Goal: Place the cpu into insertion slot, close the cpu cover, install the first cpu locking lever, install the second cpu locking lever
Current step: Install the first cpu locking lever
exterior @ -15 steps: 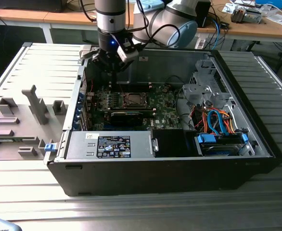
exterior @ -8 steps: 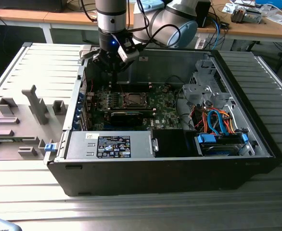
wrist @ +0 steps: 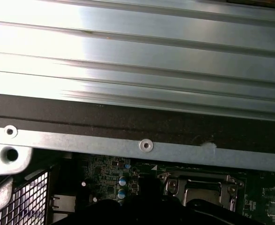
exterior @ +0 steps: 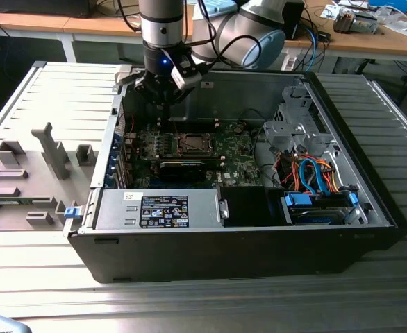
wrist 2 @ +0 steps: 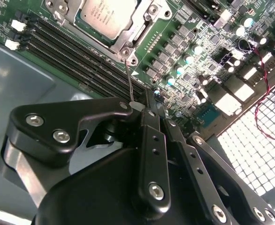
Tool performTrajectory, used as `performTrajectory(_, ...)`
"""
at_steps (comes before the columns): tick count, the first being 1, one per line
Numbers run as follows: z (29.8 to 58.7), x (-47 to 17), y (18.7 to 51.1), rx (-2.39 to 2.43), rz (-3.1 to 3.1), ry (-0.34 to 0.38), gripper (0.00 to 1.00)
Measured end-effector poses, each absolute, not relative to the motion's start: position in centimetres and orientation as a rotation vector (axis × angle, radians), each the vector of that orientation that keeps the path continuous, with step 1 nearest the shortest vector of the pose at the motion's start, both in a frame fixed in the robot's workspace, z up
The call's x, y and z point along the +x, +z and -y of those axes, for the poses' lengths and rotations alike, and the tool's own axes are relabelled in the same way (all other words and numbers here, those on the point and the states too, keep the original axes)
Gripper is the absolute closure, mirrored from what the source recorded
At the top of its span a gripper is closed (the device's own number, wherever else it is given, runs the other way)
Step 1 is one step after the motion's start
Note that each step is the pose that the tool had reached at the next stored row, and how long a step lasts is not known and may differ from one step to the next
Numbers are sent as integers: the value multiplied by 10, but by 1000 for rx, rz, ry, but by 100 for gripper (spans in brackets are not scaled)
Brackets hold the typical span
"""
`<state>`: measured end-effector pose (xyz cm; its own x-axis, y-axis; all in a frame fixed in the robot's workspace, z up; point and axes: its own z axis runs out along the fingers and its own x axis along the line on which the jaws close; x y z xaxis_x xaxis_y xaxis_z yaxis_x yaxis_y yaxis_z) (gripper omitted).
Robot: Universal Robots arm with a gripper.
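The black, screw-studded claw (wrist 2: 149, 101) is hanging over the rear edge of the green motherboard (wrist 2: 208, 56), and its two dark fingers (wrist 2: 151, 140) are lying pressed together with no gap between them, closed around nothing I can make out for certain. A thin grey wire lever (wrist 2: 129, 79) is running from just beside the claw tips straight out to the nearest corner of the socket, so its long axis is pointing from the claw toward the chip; whether the tips are touching the lever's end I cannot tell.

The small flat square cpu with the silvery-grey metal top (wrist 2: 108, 14) is already sitting in the insertion slot (exterior: 192, 143), and the thin dark-grey metal cpu cover (wrist 2: 140, 30) is lying flat around it, framing the chip through its square window. In the exterior view the slot is lying near the middle of the board inside the open black computer case (exterior: 259, 257), below the claw (exterior: 163, 94). The row of narrow black memory slots (wrist 2: 81, 49) is running alongside the socket, between it and the case's grey wall.
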<state>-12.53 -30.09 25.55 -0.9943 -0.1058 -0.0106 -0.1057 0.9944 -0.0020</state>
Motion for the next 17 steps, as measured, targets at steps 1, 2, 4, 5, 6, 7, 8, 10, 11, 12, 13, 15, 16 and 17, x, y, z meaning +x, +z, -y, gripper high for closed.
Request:
performTrajectory(1, 301, -125, 255, -166, -3127, -2, 89)
performTrajectory(2, 301, -125, 255, -166, -3127, -2, 89)
performTrajectory(4, 301, -124, 255, -166, -3127, -2, 89)
performTrajectory(5, 301, -124, 255, -166, -3127, -2, 89)
performTrajectory(6, 301, -124, 255, -166, -3126, -2, 89)
performTrajectory(7, 301, -124, 255, -166, -3127, -2, 89)
performTrajectory(8, 301, -123, 255, -166, -3126, -2, 89)
performTrajectory(10, 301, -123, 255, -166, -3127, -2, 89)
performTrajectory(11, 301, -122, 255, -166, -3127, -2, 89)
performTrajectory(12, 301, -122, 255, -166, -3127, -2, 89)
performTrajectory(13, 301, -121, 255, -166, -3126, -2, 89)
performTrajectory(15, 301, -121, 254, -166, -3127, -2, 89)
performTrajectory(16, 301, -121, 254, -166, -3127, -2, 89)
performTrajectory(17, 301, -120, 254, -166, -3127, -2, 89)
